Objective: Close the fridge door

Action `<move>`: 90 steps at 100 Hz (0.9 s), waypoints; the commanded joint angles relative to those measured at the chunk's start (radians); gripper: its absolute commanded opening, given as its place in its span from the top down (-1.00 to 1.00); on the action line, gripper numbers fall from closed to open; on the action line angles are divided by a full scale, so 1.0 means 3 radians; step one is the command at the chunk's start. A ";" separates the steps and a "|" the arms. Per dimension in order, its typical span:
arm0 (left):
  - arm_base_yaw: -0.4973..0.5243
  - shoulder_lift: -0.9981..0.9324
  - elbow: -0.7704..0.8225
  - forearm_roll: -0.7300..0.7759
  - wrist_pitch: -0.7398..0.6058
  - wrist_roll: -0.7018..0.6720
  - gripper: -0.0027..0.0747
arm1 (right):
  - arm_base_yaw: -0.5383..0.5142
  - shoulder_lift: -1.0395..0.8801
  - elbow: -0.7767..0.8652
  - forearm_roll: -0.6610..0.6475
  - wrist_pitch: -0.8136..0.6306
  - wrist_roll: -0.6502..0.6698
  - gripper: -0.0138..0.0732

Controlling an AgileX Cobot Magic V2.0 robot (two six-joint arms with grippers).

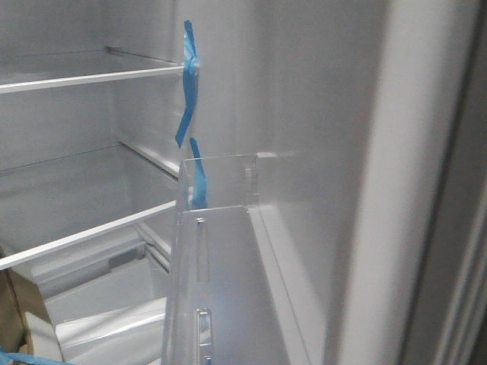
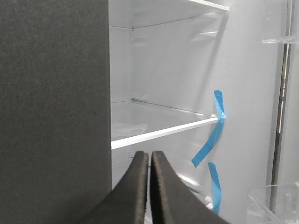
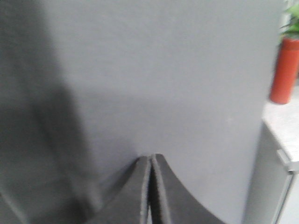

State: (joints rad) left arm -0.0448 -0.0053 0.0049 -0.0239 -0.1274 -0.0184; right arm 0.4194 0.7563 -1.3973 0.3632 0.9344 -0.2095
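Observation:
The fridge door (image 1: pixel 319 152) stands open at the right of the front view, showing its white inner side, a clear plastic bin (image 1: pixel 221 228) and blue tape strips (image 1: pixel 186 91). Neither gripper shows in the front view. In the right wrist view the door's smooth light grey outer face (image 3: pixel 163 79) fills most of the picture, and my right gripper (image 3: pixel 151 158) is shut and empty with its tips at that face. My left gripper (image 2: pixel 149 155) is shut and empty, pointing into the fridge interior toward a white shelf (image 2: pixel 163 132), with the blue tape (image 2: pixel 216 126) to one side.
The fridge holds several white-edged glass shelves (image 1: pixel 91 76) and a lower drawer area (image 1: pixel 106 319). A dark grey panel (image 2: pixel 53 112) stands close beside my left gripper. Past the door's edge are a red bottle (image 3: pixel 283 70), a green plant (image 3: pixel 292 21) and a pale counter (image 3: pixel 282 126).

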 commanded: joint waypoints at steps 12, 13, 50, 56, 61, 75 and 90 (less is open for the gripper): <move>-0.0017 -0.0068 0.0117 -0.0021 -0.0242 -0.0017 0.98 | 0.0001 0.0252 -0.0054 0.0282 -0.0382 -0.0196 0.78; -0.0017 -0.0068 0.0117 -0.0021 -0.0242 -0.0017 0.98 | 0.0001 0.0260 -0.0054 0.0297 -0.0388 -0.0209 0.78; -0.0017 -0.0068 0.0117 -0.0021 -0.0242 -0.0017 0.98 | 0.0001 0.0680 -0.0054 0.0707 -0.0582 -0.0577 0.78; -0.0017 -0.0068 0.0117 -0.0021 -0.0242 -0.0017 0.98 | 0.0001 0.0742 -0.0054 0.0768 -0.0612 -0.0637 0.78; -0.0017 -0.0068 0.0117 -0.0021 -0.0242 -0.0017 0.98 | 0.0001 0.0802 -0.0054 0.0806 -0.0630 -0.0680 0.78; -0.0017 -0.0068 0.0117 -0.0021 -0.0242 -0.0017 0.98 | 0.0001 0.0926 -0.0054 0.0980 -0.0677 -0.0844 0.78; -0.0017 -0.0068 0.0117 -0.0021 -0.0242 -0.0017 0.98 | 0.0001 0.1023 -0.0054 0.1123 -0.0741 -0.0989 0.78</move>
State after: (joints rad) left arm -0.0448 -0.0053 0.0049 -0.0239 -0.1274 -0.0184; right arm 0.4210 1.0578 -1.3933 0.6402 0.7934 -0.4661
